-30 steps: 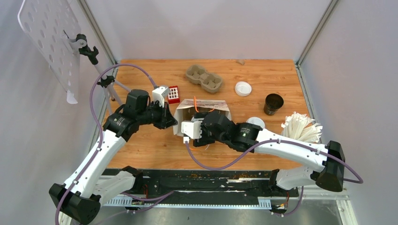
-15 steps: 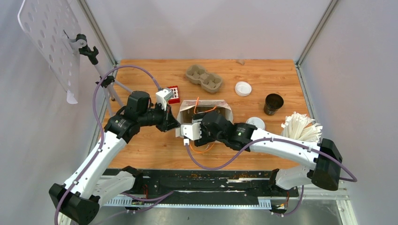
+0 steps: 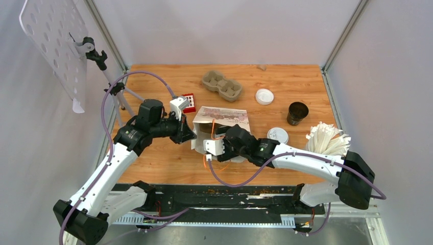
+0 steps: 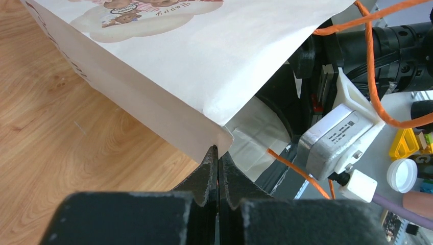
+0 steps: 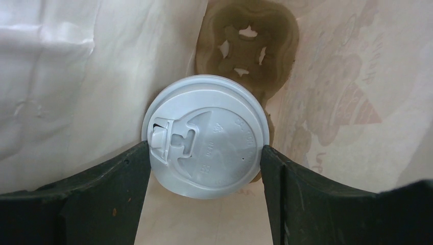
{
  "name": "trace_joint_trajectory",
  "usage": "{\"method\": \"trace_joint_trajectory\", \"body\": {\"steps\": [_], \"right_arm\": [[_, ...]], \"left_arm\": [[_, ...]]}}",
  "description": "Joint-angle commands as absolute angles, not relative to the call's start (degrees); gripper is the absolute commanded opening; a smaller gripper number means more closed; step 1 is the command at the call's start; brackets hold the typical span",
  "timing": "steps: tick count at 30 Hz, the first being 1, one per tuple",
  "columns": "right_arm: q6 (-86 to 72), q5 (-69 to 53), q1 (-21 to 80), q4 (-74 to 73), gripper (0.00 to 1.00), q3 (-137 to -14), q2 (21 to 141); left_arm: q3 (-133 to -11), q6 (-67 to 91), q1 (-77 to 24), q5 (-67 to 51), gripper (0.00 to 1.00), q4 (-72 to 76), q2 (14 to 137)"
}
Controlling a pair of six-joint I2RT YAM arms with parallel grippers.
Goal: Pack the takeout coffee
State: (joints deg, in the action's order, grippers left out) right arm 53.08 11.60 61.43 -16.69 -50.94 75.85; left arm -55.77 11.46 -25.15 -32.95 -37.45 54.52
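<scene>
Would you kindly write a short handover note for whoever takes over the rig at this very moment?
Left gripper: shut, pinching the edge of the paper bag.
Right gripper: inside the bag, closed on a lidded coffee cup above the pulp tray at the bag's bottom.
On the table, right of the bag: what looks like a second lidded cup, an open dark cup, a loose white lid.
Done: tray is in the bag.
Left: seat this cup, release, pack the rest.
</scene>
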Motion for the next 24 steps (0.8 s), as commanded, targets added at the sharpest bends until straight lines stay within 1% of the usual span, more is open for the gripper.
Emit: {"method": "trace_joint_trajectory", "body": {"steps": [1, 7, 19, 24], "right_arm": [[55.9, 10.9, 61.4, -9.5, 0.62, -50.5, 74.2], [57.7, 11.4, 59.6, -6.3, 0.62, -50.3, 75.4], [62.0, 11.5, 56.1, -9.9, 0.62, -50.2, 75.0], [62.3, 9.7, 54.8, -9.7, 0.62, -49.3, 74.7]], "left_arm": [[-56.0, 12.9, -25.4, -34.0, 0.00, -35.3, 53.7], [-55.9, 13.4, -25.4, -34.2, 0.00, -35.0, 54.0], [-56.0, 14.6, -25.4, -35.3, 0.00, -34.1, 53.9], [-55.6, 13.8, -25.4, -36.6, 0.01, -33.9, 54.0]]}}
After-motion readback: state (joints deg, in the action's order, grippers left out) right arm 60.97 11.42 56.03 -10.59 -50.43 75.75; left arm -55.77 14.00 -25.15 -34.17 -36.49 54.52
